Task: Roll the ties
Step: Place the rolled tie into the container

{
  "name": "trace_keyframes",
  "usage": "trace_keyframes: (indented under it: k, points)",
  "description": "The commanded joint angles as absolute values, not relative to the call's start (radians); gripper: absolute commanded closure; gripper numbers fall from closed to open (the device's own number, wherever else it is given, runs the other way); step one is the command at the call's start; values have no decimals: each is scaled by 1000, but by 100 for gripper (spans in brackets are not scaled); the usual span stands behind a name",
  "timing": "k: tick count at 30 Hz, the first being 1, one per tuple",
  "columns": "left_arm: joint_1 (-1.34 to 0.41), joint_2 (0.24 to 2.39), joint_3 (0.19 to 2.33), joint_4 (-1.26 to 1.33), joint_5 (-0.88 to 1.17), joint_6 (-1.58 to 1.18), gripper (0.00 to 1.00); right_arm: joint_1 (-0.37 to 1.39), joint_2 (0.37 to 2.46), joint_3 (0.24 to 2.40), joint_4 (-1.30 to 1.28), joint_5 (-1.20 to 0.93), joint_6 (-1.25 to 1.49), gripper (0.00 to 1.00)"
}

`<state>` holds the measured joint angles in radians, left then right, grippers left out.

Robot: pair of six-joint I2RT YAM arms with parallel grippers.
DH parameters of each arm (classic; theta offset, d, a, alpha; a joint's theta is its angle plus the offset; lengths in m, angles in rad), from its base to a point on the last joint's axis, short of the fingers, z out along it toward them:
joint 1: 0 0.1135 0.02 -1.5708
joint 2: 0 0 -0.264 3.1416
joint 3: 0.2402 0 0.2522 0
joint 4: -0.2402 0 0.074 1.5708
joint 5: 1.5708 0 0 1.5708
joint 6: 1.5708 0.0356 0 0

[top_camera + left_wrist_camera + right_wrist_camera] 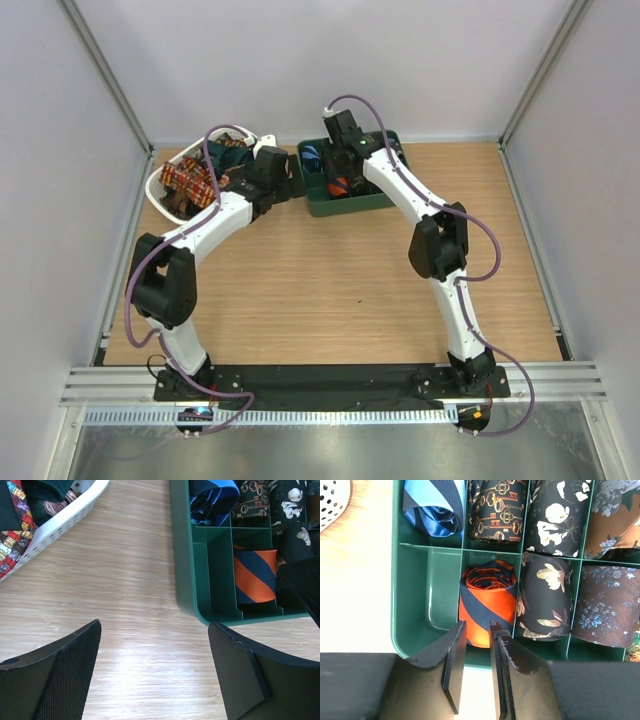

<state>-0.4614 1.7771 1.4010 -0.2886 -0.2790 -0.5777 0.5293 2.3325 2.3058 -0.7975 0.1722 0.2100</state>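
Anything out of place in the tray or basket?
Nothing stands out. Rolled ties sit one per compartment in the green tray; the corner compartment beside the orange-striped tie is empty. Loose ties lie inside the white basket, none on the table.

White arms [215,225], blk joints [165,285] — purple cables [490,250] (looped).

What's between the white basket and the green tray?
Just bare wooden table, shown in the left wrist view; the open left gripper hovers above it.
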Motion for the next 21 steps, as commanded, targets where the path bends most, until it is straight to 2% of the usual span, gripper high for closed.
trace_keyframes:
  k: [1,13,17,21]
  points:
    - [-456,1744,1399,-256,-281,-589,12,537,2344,2353,-796,175,204,68]
    - [-454,1747,1399,-253,-276,-578,12,537,2470,2381,-784,198,209,71]
    - [-454,1749,1404,-252,-278,-575,12,535,2458,2385,-764,203,203,72]
    - [-456,1743,1408,-252,-275,-575,12,535,2401,2385,-749,196,193,68]
